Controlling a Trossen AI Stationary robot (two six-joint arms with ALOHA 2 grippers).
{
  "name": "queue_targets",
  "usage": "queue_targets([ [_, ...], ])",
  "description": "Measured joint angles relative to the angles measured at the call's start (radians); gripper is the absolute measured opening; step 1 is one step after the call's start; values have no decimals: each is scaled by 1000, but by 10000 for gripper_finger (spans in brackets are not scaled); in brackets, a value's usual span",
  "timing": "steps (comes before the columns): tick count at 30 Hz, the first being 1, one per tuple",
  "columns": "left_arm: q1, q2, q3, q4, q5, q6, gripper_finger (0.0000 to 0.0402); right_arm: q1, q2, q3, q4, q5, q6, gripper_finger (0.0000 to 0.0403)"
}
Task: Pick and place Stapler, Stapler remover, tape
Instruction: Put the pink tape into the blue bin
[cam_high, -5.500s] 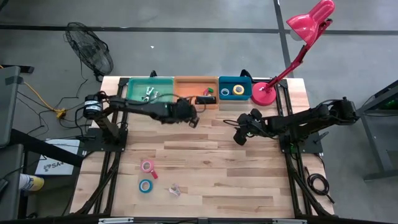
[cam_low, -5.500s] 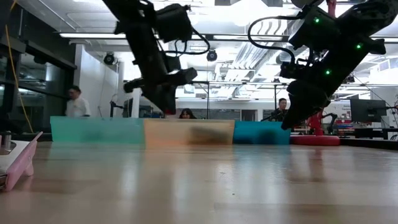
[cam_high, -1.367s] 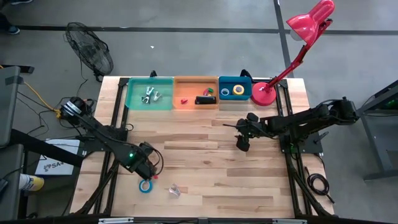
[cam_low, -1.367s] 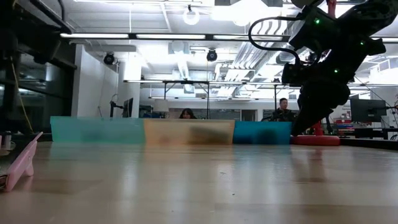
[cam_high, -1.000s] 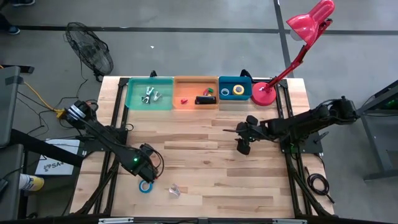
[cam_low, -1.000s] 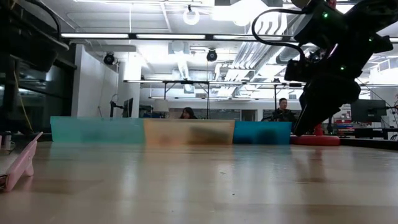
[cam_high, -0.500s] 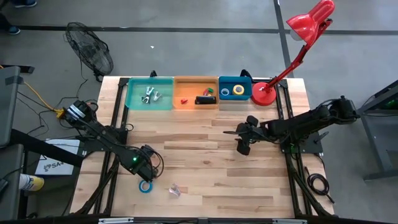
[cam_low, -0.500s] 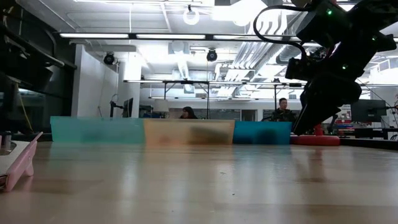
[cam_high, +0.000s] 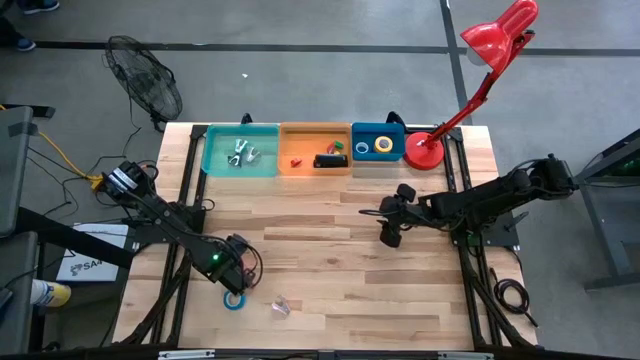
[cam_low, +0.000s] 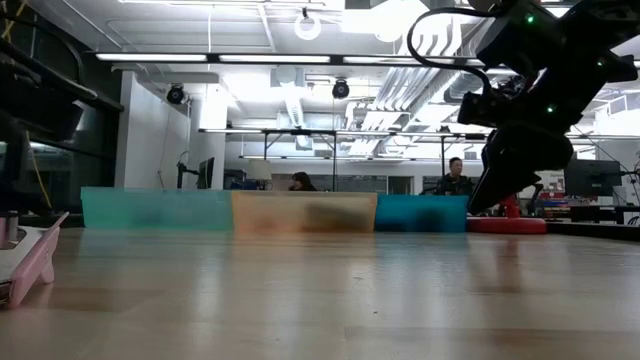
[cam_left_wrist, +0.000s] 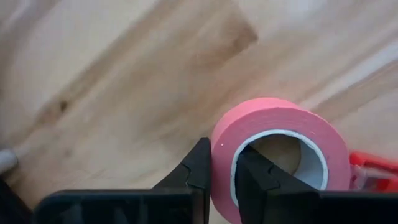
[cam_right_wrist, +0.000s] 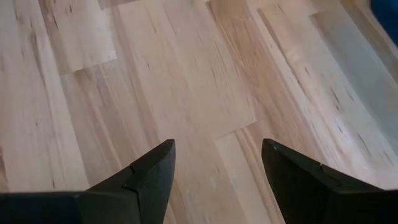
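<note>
A pink tape roll (cam_left_wrist: 280, 134) lies flat on the wood near the table's front left. My left gripper (cam_left_wrist: 222, 152) is shut on its wall and hides it in the high view (cam_high: 236, 266). A light blue tape roll (cam_high: 233, 299) lies just nearer the front edge. The black stapler (cam_high: 328, 160) lies in the orange bin (cam_high: 315, 133). Yellow (cam_high: 384, 146) and dark blue (cam_high: 361, 149) tape rolls lie in the blue bin (cam_high: 378, 129). Silvery pieces that look like stapler removers (cam_high: 240, 152) lie in the green bin (cam_high: 241, 130). My right gripper (cam_high: 390, 232) hangs open over bare wood. My left gripper pinches the pink roll's wall (cam_left_wrist: 222, 134) between its two fingers. One finger (cam_left_wrist: 252, 171) stands inside the ring's hole and the other (cam_left_wrist: 199, 168) outside it. The fingers come from above, pointing down. The roll lies flat on the table.
A small pale object (cam_high: 281, 307) lies near the front edge, right of the light blue roll. A red bit (cam_left_wrist: 373, 171) shows beside the pink roll. A red desk lamp (cam_high: 430, 150) stands at the far right corner. The three bins line the far edge.
My left arm has moved across from near the bins and sunk toward the table over the pink tape roll. The light blue roll and the small pale object lie where they were.
</note>
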Motion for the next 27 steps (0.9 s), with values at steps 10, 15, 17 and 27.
queue_targets([
  [10,5,-49,32,-49,-400,15,37,0,0,0,94,-3,-45,231],
  [15,3,-60,41,-43,-576,81,37,0,0,0,128,-7,-54,231],
  [17,4,-61,42,-41,-651,94,37,0,0,0,133,-5,-54,231],
  [27,125,-62,42,103,-845,322,37,0,0,0,250,-41,-119,231],
])
